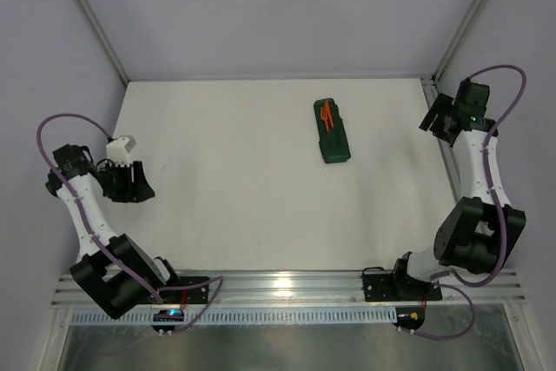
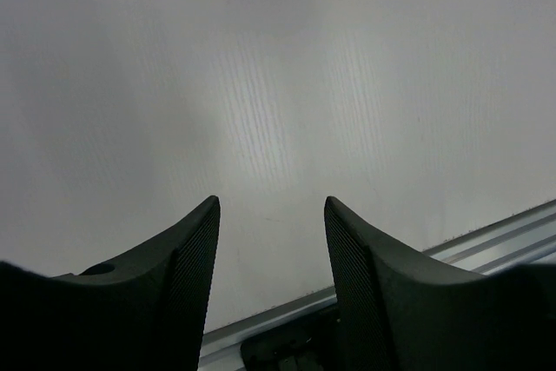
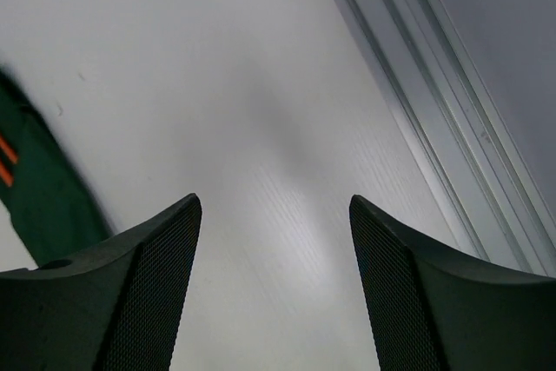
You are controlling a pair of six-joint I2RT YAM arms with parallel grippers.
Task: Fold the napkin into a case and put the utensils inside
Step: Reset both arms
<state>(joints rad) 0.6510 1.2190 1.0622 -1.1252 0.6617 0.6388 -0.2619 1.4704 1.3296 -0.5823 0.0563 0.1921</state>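
Left tool (image 2: 271, 206), right tool (image 3: 275, 202) spread at table (image 1: 243, 188) edges.

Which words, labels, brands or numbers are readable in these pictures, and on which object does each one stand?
No text can be read anywhere. The dark green case, the orange utensils, the white table, the left gripper and the right gripper all show plain surfaces without writing.

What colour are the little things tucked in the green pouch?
Bright orange. The utensils show best in the top external view.
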